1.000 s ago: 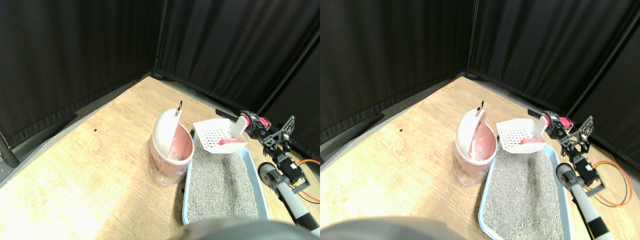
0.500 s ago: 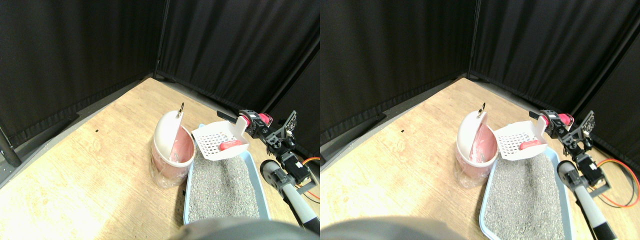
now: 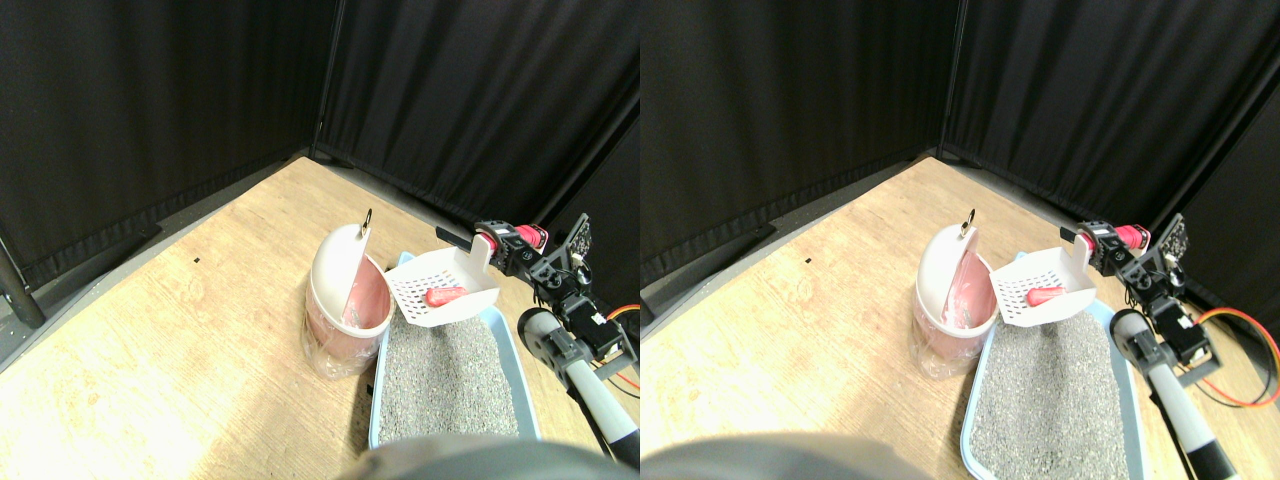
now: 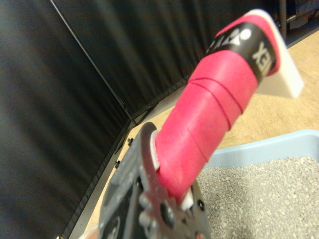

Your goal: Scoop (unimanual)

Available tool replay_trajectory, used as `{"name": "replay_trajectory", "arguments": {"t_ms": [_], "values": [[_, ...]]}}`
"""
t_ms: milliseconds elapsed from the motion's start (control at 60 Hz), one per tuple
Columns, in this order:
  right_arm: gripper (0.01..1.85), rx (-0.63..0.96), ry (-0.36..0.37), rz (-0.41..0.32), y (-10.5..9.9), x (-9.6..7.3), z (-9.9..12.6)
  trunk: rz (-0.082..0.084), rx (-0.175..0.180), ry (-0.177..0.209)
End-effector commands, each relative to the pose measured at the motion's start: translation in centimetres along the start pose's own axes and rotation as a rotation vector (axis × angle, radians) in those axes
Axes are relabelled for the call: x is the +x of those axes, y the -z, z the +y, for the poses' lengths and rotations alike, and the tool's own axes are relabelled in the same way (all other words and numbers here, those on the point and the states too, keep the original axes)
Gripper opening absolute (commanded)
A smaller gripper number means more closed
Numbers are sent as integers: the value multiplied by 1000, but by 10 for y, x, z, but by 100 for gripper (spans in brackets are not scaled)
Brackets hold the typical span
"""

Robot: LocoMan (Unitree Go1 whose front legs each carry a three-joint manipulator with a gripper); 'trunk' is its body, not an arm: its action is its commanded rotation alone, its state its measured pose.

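At centre right of the frame, the right claw (image 3: 512,246) was clamped on the red-wrapped handle (image 4: 209,114) of a white slotted plastic scoop (image 3: 440,290). The scoop extended left from the claw, carrying a small red oblong piece (image 3: 446,295) above the far end of the light-blue litter tray (image 3: 510,345), just beside the pink swing-lid bin (image 3: 345,300).

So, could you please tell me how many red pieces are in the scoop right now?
1: a single red piece lies in the white scoop, raised above the litter tray beside the pink bin.
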Motion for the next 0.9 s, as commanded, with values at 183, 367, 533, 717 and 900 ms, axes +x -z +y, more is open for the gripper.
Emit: {"name": "replay_trajectory", "arguments": {"t_ms": [183, 367, 533, 717, 900], "values": [[5, -48, -2, -40, -8, 8, 3, -6, -2, -16], [5, -74, -10, -36, -9, 10, 5, -4, -3, -19], [5, -102, -19, -47, -14, 8, 7, -2, -4, -22], [18, -104, -28, -88, -20, 5, 9, 4, -7, -24], [21, -150, -39, -109, -23, 4, 13, 8, -8, -26]]}}
